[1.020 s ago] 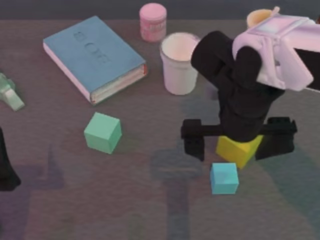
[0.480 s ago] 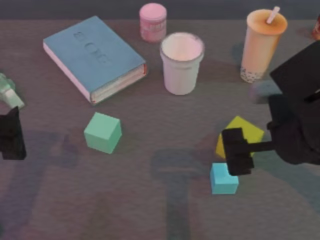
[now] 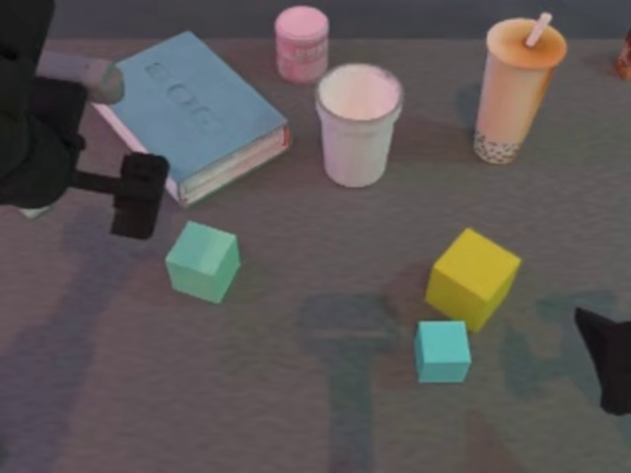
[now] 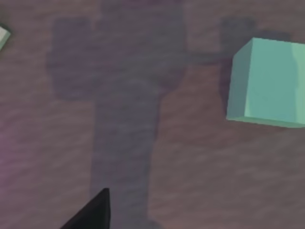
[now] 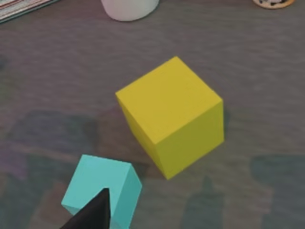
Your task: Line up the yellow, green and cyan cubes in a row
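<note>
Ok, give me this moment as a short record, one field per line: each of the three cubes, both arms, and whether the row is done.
yellow cube: on the table, right of centre, free of any gripper
cyan cube: beside the yellow cube, nearer the top view's bottom edge
green cube: alone on the left, far from the other two
left gripper: over the table between the blue book and the green cube
right gripper: at the right edge, holding nothing
row: not formed
</note>
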